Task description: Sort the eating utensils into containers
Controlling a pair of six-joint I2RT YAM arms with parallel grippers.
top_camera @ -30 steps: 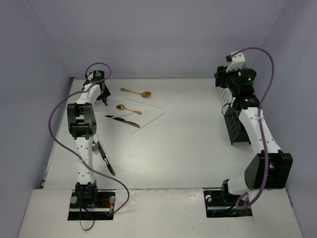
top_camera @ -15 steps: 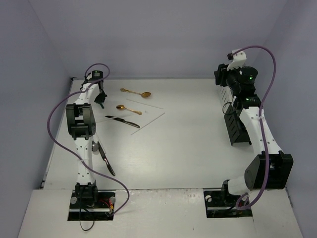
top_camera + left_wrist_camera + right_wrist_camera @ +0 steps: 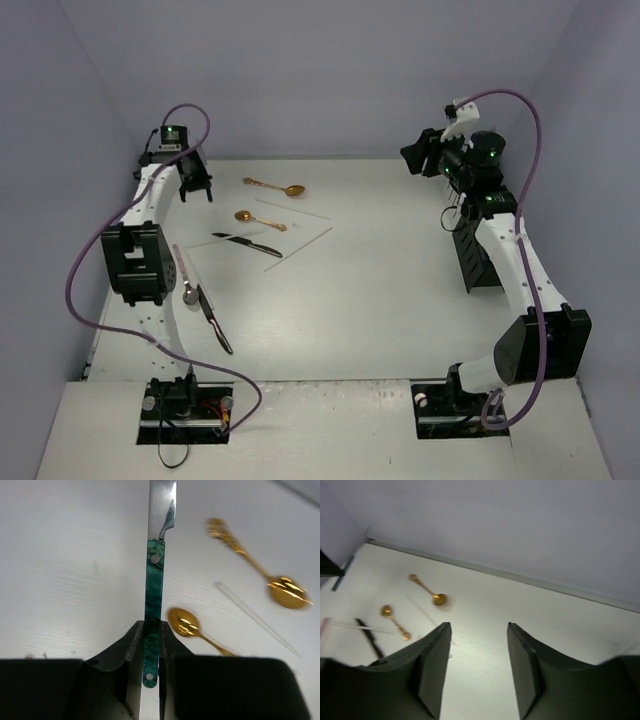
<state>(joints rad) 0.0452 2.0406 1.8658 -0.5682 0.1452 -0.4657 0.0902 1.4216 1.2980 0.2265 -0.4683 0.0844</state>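
In the left wrist view my left gripper [image 3: 151, 626] is shut on a teal-handled piece [image 3: 153, 580], gripped near the handle's end, with its silver blade pointing away over the table. From above, that gripper [image 3: 194, 188] sits at the back left. Two gold spoons [image 3: 290, 189] [image 3: 245, 216], a black-handled knife [image 3: 246, 243] and pale chopsticks [image 3: 300, 238] lie just to its right. A pink-handled spoon [image 3: 186, 280] and another black-handled knife [image 3: 216, 322] lie by the left arm. My right gripper [image 3: 412, 156] [image 3: 479, 626] is open and empty, raised at the back right, left of the black container [image 3: 473, 258].
The box's walls close in at the back and on both sides. Purple cables loop over both arms. The right arm's links stand over the black container. The two arm bases [image 3: 180, 400] [image 3: 460, 400] sit at the near edge.
My left gripper has shut on the teal-handled piece and risen toward the back left, uncovering the pink-handled spoon. My right gripper has swung left, away from the container.
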